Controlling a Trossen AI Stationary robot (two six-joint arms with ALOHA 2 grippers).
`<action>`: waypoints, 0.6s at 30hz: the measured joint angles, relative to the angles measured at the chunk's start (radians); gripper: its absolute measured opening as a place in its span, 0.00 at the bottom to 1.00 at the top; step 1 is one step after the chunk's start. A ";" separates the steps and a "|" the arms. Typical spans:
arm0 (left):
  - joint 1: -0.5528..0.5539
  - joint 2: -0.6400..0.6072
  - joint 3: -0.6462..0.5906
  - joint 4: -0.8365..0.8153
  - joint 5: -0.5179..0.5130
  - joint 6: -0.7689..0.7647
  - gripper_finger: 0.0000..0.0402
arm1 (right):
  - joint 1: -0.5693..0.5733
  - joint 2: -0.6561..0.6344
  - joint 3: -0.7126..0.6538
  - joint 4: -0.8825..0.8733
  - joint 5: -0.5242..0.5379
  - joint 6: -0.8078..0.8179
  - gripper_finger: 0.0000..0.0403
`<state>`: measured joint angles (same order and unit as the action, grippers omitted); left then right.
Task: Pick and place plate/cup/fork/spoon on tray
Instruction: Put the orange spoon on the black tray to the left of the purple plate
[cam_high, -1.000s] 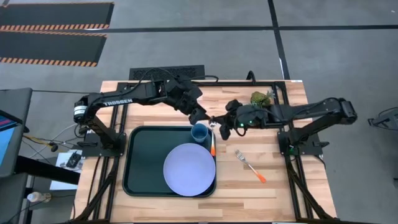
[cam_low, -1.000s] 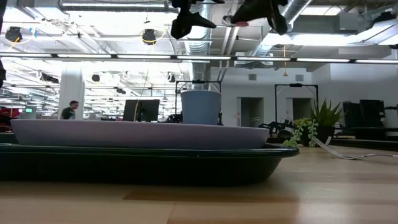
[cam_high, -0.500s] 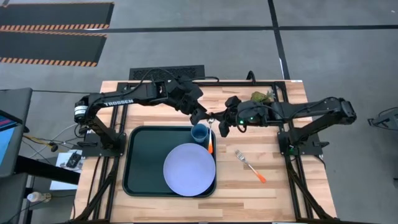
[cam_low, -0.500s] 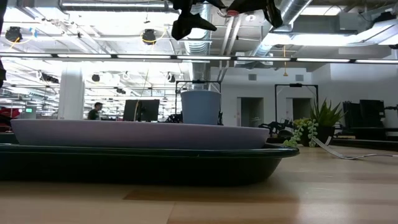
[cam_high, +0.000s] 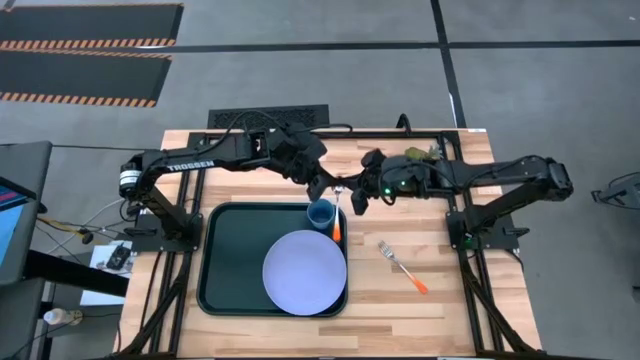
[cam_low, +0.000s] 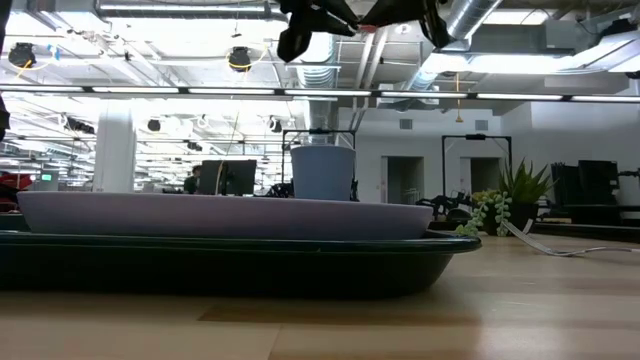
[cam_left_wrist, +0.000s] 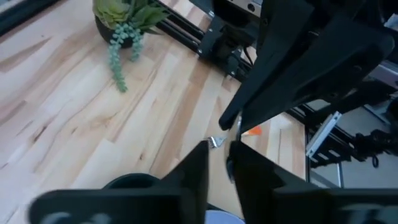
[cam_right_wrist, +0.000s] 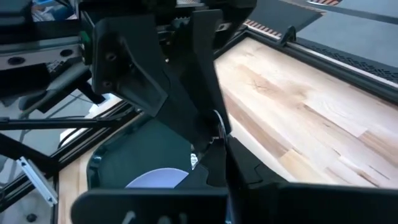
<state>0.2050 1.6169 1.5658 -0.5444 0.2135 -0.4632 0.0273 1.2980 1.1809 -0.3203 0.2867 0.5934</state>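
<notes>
Looking down, we see the right gripper pinching, and the left (cam_high: 322, 185) closing on, the orange-handled metal spoon (cam_high: 339, 222) above the round blue cup (cam_high: 321, 214) on the dark tray (cam_high: 228, 262).

Light wooden table (cam_high: 420, 320) with visible plank grain, set on a grey floor (cam_high: 540, 90). Small green succulent plant (cam_high: 418, 155) at the far edge of the table, right of centre; trailing stems hanging over its dark pot in the left wrist view (cam_left_wrist: 124, 15). Black vent grille (cam_high: 268, 115) just beyond the far table edge. Two dark floor mats (cam_high: 85, 50) with orange-striped borders at far left. Ceiling pipes and strip lights (cam_low: 180, 90) in the room behind, plus a dark monitor (cam_low: 226, 177)
</notes>
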 joint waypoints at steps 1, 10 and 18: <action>0.000 0.000 0.000 0.004 -0.008 -0.002 0.09 | -0.004 0.000 0.000 0.001 -0.001 0.000 0.02; 0.000 0.000 0.000 0.031 -0.041 -0.003 0.01 | -0.025 -0.001 0.000 0.002 -0.015 -0.023 0.03; 0.010 -0.041 0.000 -0.003 -0.083 -0.017 0.00 | -0.055 -0.068 -0.001 -0.038 -0.028 -0.080 0.30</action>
<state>0.2149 1.5759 1.5658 -0.5477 0.1301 -0.4798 -0.0272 1.2302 1.1801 -0.3587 0.2591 0.5132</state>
